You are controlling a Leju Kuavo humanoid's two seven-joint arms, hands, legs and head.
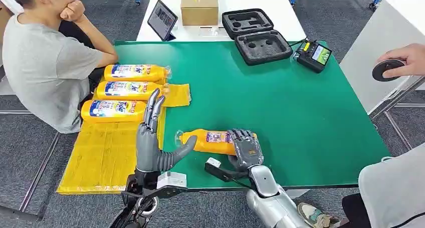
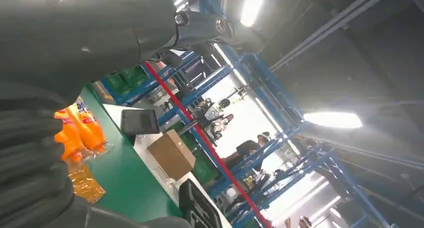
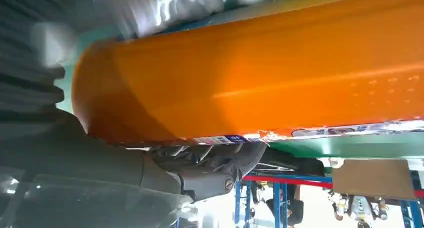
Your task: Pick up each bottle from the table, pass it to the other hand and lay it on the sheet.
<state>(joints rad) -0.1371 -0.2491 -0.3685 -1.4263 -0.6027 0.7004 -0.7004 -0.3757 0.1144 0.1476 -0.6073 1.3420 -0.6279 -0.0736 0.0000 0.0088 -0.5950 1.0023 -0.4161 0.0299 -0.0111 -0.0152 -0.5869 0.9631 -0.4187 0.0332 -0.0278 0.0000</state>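
Gripped near its base by the right robot hand [image 1: 245,147], the orange bottle [image 1: 210,140] lay across the green desk [image 1: 280,107], cap pointing toward the left robot hand [image 1: 153,138], which waited just beside it, fingers spread and empty. Beyond, three bottles [image 1: 125,90] lay on the yellow sheet [image 1: 102,158], leaving bare sheet nearer the robot.

This is a robot test hall in an industrial building: blue steel racking [image 2: 280,143] rises under long ceiling lights [image 2: 332,120], a green-topped table [image 1: 280,112] stands on grey carpet tiles [image 1: 20,148], and at the far side lie a tablet [image 1: 162,19], a foam-lined equipment case [image 1: 255,35] and a cardboard box [image 1: 199,7].
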